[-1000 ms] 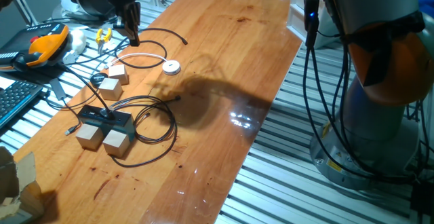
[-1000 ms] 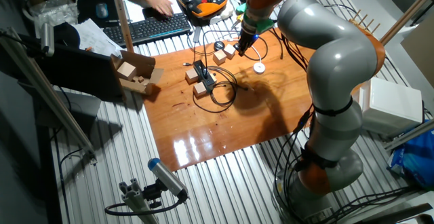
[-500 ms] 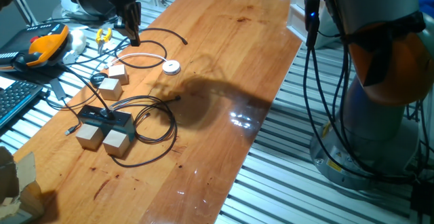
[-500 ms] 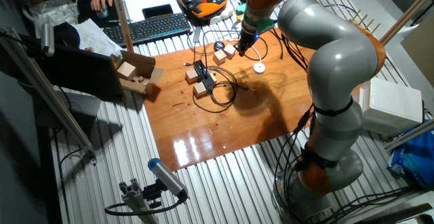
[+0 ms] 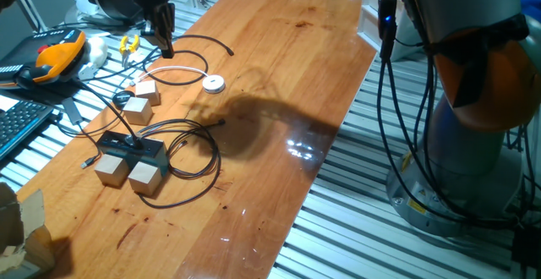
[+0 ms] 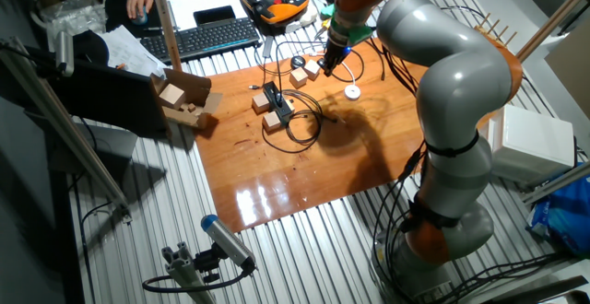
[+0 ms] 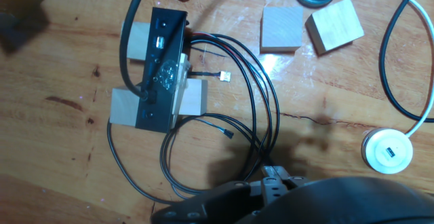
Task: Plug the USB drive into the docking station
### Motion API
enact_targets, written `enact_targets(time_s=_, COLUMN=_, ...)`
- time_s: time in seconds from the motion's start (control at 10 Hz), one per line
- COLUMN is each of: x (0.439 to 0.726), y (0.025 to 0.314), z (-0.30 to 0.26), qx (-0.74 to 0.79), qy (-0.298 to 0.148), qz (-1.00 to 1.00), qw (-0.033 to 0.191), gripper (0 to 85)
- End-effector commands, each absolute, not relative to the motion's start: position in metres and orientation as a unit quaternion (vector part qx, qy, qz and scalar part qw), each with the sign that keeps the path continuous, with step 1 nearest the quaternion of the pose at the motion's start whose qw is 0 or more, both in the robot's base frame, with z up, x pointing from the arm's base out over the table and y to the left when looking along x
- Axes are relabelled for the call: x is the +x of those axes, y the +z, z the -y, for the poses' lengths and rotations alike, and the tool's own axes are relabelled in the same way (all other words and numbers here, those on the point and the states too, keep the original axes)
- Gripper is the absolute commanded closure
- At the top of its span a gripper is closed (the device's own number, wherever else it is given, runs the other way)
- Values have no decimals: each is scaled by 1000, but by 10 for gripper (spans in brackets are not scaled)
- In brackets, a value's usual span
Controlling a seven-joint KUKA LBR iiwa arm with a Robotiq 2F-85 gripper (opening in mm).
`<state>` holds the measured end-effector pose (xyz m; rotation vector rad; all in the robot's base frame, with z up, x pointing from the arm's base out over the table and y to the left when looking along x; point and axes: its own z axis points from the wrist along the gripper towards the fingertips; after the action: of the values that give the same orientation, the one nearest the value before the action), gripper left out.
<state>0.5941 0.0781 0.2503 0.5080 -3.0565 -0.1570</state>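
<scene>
So the docking station (image 7: pixel 163 68) is that flat black box sitting on the wooden bench (image 5: pixel 279 84), braced between pale wooden cubes (image 7: pixel 193 96), with a bunch of thin black cables (image 7: pixel 261 108) plugged in and looping off beside it. It looks like light, rigid plastic to me, and since it's only wedged between the blocks I'd guess it slides or tips if you push a plug in hard, with only the cables tugging back a little. In the hand view you can see a silvery USB-type slot (image 7: pixel 161 42) on its top face toward one end, which is probably where the drive goes. I honestly can't pick out the USB drive anywhere for sure; it'd be small, hard and a bit slick, so you'd pinch the body and leave the metal end free. The end effector (image 5: pixel 164 41) is high above the bench, between the dock and a white round puck (image 5: pixel 214 83). Its fingers look close together in the fixed view, but I can't tell whether they're pinching anything. No readable brand or label anywhere; the pale marks on the dock are too blurry to read.
</scene>
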Motion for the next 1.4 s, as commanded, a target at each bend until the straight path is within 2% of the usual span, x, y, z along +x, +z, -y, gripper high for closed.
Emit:
enact_targets(time_s=0.0, x=594, y=250, z=-78, qx=165, qy=-51, qz=985, qw=24, gripper=850)
enact_targets(time_s=0.2, x=594, y=250, z=-77, qx=165, qy=-53, qz=984, qw=31, gripper=850)
enact_targets(time_s=0.4, x=594, y=250, z=-77, qx=162, qy=-48, qz=985, qw=32, gripper=510)
enact_targets(time_s=0.5, x=594, y=250, z=-77, qx=161, qy=-48, qz=985, qw=31, gripper=510)
enact_targets(time_s=0.6, x=594, y=250, z=-77, qx=161, qy=-52, qz=985, qw=27, gripper=850)
enact_targets(time_s=0.7, x=593, y=250, z=-77, qx=173, qy=-37, qz=984, qw=14, gripper=850)
enact_targets(time_s=0.8, x=593, y=249, z=-76, qx=175, qy=-30, qz=984, qw=11, gripper=850)
enact_targets(time_s=1.3, x=592, y=247, z=-73, qx=171, qy=-34, qz=985, qw=13, gripper=850)
